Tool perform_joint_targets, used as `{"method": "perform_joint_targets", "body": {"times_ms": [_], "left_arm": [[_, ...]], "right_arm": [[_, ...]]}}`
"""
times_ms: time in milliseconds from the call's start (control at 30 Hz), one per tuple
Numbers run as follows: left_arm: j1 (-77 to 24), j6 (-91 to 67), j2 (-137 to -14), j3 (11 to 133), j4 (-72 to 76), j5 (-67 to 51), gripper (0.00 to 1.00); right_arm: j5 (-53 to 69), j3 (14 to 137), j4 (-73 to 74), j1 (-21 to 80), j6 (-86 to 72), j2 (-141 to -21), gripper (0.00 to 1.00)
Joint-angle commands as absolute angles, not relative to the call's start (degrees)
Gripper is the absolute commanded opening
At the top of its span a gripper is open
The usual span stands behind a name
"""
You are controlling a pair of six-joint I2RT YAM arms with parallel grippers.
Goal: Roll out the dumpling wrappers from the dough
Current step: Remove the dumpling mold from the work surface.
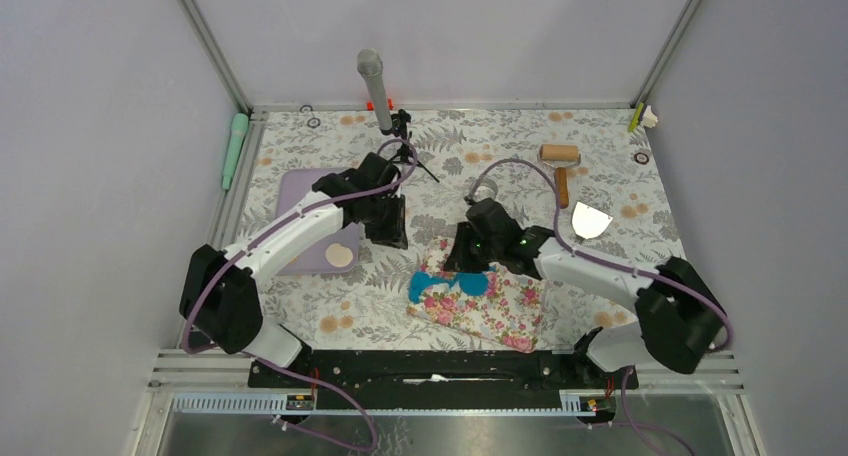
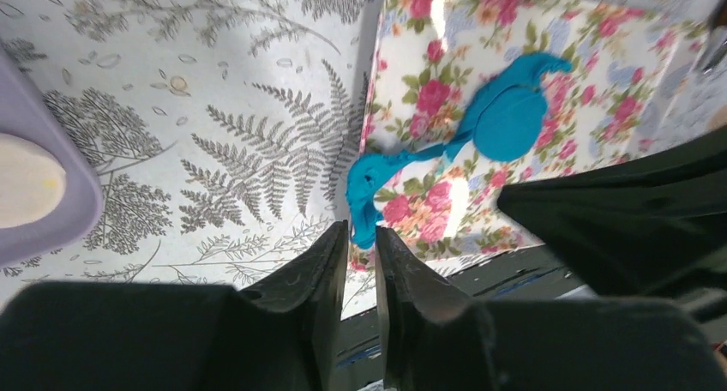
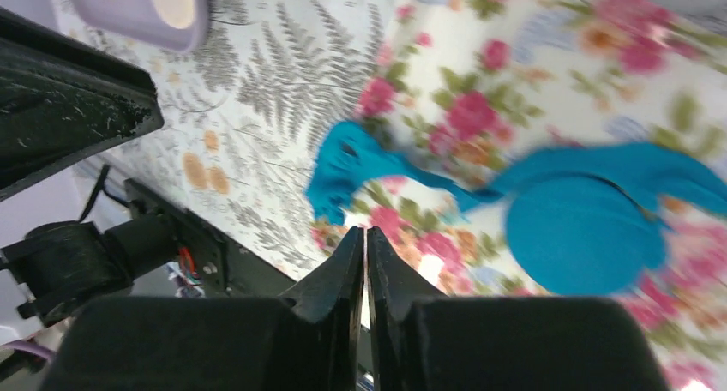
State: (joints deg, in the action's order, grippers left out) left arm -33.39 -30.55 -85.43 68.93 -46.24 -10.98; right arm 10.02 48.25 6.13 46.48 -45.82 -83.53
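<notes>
A round blue dumpling wrapper [image 1: 473,284] lies on the floral pink mat [image 1: 500,316]. It also shows in the left wrist view [image 2: 512,121] and the right wrist view [image 3: 583,234]. A ragged scrap of blue dough [image 1: 432,279] trails off to its left at the mat's edge [image 2: 369,189] [image 3: 343,164]. My left gripper [image 1: 388,226] [image 2: 361,228] hangs over the table left of the mat, its jaws a narrow gap apart and empty. My right gripper [image 1: 468,256] [image 3: 366,231] is shut and empty, just above the mat near the dough.
A purple tray [image 1: 305,201] with a beige disc [image 1: 340,256] lies under the left arm. A wooden roller [image 1: 560,158] and a white scraper [image 1: 590,221] lie at the back right. A grey microphone on a stand [image 1: 372,81] is at the back centre.
</notes>
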Motion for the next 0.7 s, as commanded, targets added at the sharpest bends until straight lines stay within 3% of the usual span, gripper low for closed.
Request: {"method": "perform_joint_targets", "body": {"times_ms": [0, 200, 367, 467, 667], "left_arm": [[-38.3, -29.3, -84.5, 66.8, -45.3, -8.7, 0.24], [-49.8, -26.4, -86.9, 66.3, -38.8, -1.9, 0.26], [-51.4, -25.5, -90.3, 66.0, -31.8, -2.8, 0.52], [-53.2, -25.3, -91.8, 66.5, -30.3, -2.6, 0.55], [-51.8, -27.9, -91.2, 66.1, -30.1, 2.0, 0.51]], "right_arm": [[1.6, 44.2, 15.5, 43.7, -43.5, -73.5, 0.12], [2.8, 38.1, 21.6, 31.4, -42.8, -63.3, 0.15], [3.1, 38.2, 26.0, 27.1, -41.3, -60.3, 0.17], [3.5, 38.0, 27.1, 26.7, -41.9, -58.8, 0.17], [6.2, 32.8, 25.2, 26.4, -46.6, -56.0, 0.17]]}}
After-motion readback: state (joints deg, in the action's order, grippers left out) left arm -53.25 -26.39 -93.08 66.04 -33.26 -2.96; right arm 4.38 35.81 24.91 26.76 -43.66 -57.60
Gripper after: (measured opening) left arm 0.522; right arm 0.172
